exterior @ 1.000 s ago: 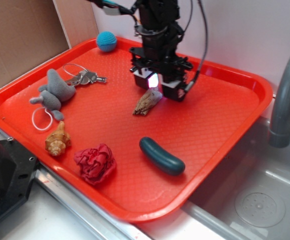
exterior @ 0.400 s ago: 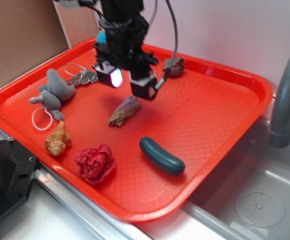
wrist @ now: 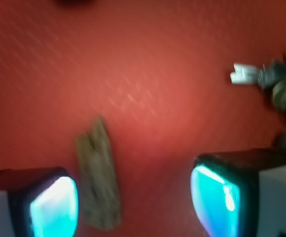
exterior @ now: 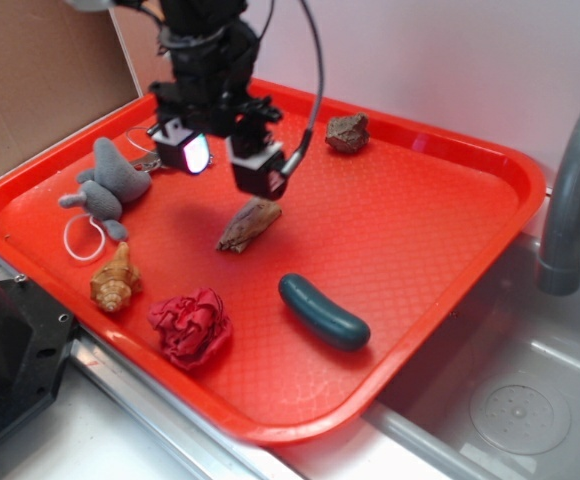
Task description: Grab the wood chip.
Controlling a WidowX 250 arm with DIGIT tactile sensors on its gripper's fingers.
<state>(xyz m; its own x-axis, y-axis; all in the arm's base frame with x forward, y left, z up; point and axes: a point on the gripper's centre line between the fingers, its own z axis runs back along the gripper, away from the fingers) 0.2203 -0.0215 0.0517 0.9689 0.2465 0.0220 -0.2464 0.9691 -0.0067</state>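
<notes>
The wood chip (exterior: 248, 224), a tan grooved sliver tapered at one end, lies flat on the red tray (exterior: 440, 200) near its middle. My gripper (exterior: 223, 167) hangs open just above and to the chip's back left, clear of it. In the wrist view the wood chip (wrist: 99, 177) lies between the two glowing fingers, close beside the left one, with a wide gap to the right one; the gripper (wrist: 135, 205) holds nothing.
A dark rock (exterior: 347, 132) sits at the tray's back. A grey plush (exterior: 110, 185), keys (exterior: 145, 160) and a white ring (exterior: 85, 238) lie left; seashell (exterior: 115, 280), red crumpled cloth (exterior: 191, 326) and dark teal oblong (exterior: 322, 312) in front. Faucet (exterior: 575, 190) stands right.
The gripper has travelled left across the tray, uncovering the rock. The wood chip shifted left with it at first, then stayed put while the gripper moved on.
</notes>
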